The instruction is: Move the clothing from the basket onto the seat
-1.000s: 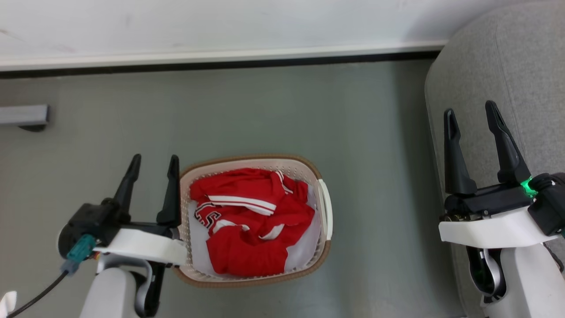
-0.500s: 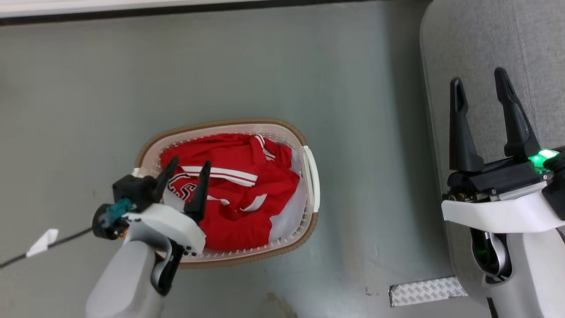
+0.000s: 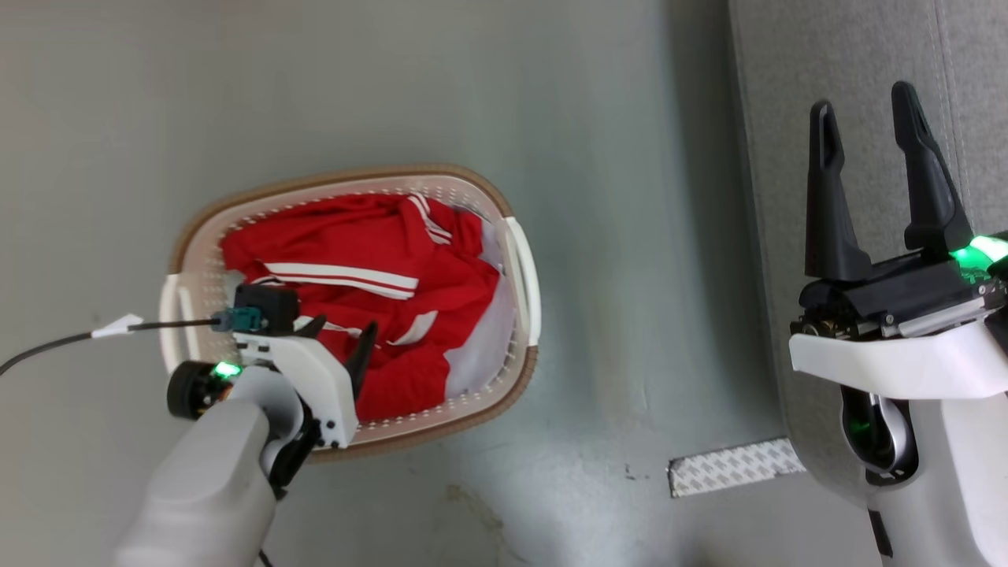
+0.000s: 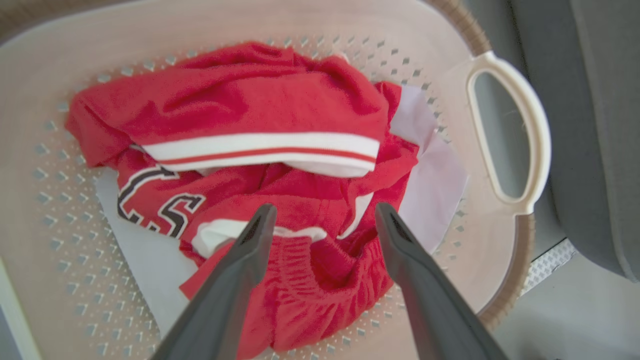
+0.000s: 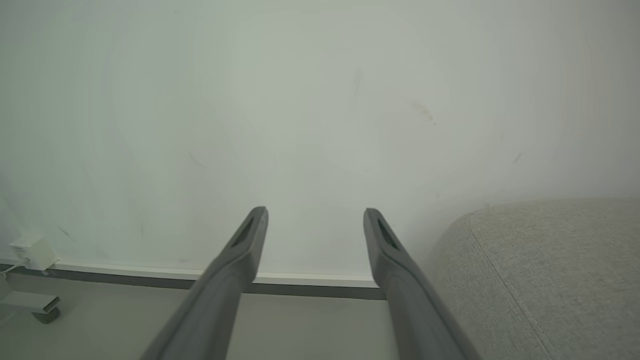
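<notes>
Red clothing (image 4: pixel 260 115) bunched in basket (image 4: pixel 60 240); your left gripper (image 4: pixel 324 210) spread over it, holding nothing. Right gripper (image 3: pixel 862 98) spread, empty, by seat (image 3: pixel 764 94).

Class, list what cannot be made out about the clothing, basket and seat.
- Garment count: the clothing is bunched; folds hide it, left wrist view.
- Floor of the basket: covered by clothing and white liner.
- Whether the left end effector touches fabric: depth unclear, both views.
- The seat: cut off by head view's right edge.
</notes>
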Tool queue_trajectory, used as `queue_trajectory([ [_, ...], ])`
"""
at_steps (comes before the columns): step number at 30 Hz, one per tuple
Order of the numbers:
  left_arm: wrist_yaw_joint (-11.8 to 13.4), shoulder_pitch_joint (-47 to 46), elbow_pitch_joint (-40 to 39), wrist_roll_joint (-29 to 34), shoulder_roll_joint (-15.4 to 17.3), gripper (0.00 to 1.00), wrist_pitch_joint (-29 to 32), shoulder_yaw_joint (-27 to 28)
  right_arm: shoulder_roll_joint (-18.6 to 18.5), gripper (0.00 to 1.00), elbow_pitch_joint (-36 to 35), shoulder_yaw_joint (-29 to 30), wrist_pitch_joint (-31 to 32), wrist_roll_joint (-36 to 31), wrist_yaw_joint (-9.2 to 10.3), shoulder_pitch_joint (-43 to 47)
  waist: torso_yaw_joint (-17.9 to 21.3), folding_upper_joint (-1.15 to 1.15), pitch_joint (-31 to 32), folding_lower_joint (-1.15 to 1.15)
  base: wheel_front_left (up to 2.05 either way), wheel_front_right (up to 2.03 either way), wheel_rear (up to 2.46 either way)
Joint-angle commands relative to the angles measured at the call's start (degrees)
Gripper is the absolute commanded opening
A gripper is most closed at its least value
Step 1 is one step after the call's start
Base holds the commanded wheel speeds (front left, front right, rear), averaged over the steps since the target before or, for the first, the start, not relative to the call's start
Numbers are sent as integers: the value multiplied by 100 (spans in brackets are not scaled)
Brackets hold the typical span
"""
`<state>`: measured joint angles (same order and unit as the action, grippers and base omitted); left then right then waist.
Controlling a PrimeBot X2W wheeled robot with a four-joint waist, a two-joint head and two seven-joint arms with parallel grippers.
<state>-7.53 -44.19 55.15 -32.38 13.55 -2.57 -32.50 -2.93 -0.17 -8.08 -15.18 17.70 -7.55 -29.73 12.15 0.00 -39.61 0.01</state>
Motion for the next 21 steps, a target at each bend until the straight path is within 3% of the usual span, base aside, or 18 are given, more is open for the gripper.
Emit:
queue_trajectory([
  [1,10,-74,104,-73,63,100,95,-90,4,100,-52,-1,5,47,12,-105,100,0,-104,-1,0,0,0],
  [7,9,-241,581,-398,143,100,716,-485,5,100,-113,-10,5,148,12,-148,278,0,-295,-1,0,0,0],
  [20,9,-639,1078,-762,364,100,1232,-1094,5,100,-231,-82,5,336,12,-313,595,0,-863,-1,0,0,0],
  [21,9,-655,1103,-779,356,91,1215,-1125,6,100,-231,-84,5,338,12,-313,598,0,-875,-1,0,0,0],
])
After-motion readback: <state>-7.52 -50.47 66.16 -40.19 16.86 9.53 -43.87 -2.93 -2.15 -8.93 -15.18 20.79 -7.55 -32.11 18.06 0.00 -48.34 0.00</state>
